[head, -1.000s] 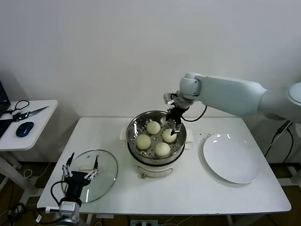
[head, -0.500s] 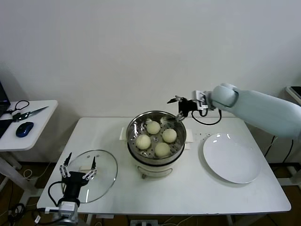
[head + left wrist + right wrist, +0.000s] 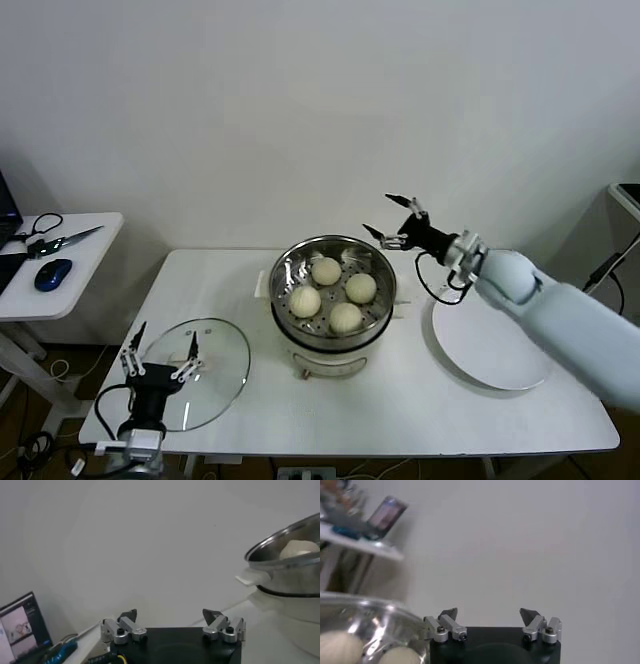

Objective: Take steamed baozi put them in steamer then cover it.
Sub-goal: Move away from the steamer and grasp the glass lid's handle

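Several cream-white steamed baozi (image 3: pixel 326 270) lie on the perforated tray inside the steel steamer (image 3: pixel 288 268), which stands uncovered on its white base at the table's middle. My right gripper (image 3: pixel 377 212) hangs open and empty in the air just beyond the steamer's back right rim. In the right wrist view the right gripper (image 3: pixel 489 612) has nothing between its fingers, with two baozi (image 3: pixel 337 647) and the steamer's rim (image 3: pixel 370 625) in a corner. My left gripper (image 3: pixel 163 340) stands open over the near left part of the glass lid (image 3: pixel 205 375). The left wrist view shows this gripper (image 3: pixel 170 616) empty and the steamer (image 3: pixel 290 570) off to one side.
A bare white plate (image 3: pixel 490 335) lies right of the steamer. The glass lid rests flat near the table's front left corner. A side table (image 3: pixel 60 270) with a mouse and scissors stands at the far left.
My right gripper has pulled out of the steamer, rising and swinging back to the right, empty. The left gripper has slid slightly toward the table's front left over the lid.
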Controlling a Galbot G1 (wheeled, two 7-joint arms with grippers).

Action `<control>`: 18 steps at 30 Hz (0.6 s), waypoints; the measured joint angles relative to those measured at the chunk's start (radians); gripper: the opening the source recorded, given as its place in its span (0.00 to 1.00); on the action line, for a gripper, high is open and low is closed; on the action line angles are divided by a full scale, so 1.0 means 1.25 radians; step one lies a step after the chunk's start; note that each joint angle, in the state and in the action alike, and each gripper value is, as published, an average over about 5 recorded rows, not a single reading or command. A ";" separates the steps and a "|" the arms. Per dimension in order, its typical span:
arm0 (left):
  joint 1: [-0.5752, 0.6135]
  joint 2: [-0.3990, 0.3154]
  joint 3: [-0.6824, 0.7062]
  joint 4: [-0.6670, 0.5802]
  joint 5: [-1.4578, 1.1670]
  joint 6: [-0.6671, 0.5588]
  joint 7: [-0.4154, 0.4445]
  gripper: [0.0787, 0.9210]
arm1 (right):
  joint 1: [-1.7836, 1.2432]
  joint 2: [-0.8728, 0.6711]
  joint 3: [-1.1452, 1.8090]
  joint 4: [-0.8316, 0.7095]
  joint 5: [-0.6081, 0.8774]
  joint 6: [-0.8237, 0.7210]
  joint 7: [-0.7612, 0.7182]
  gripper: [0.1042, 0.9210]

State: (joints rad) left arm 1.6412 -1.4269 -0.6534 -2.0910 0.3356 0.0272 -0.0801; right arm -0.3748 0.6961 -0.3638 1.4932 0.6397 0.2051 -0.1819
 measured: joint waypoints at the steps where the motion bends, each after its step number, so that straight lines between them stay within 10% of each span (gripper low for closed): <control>1: 0.000 0.000 -0.001 0.000 0.014 -0.001 0.000 0.88 | -0.046 0.003 0.045 0.015 -0.005 -0.001 0.011 0.88; 18: 0.028 0.016 0.018 0.034 0.662 0.037 0.011 0.88 | -0.643 0.146 0.599 0.239 -0.105 -0.102 0.121 0.88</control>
State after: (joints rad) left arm 1.6764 -1.4068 -0.6307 -2.0488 1.1633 0.0733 -0.0666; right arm -1.1783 0.8786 0.3852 1.7922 0.5079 0.0781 -0.0308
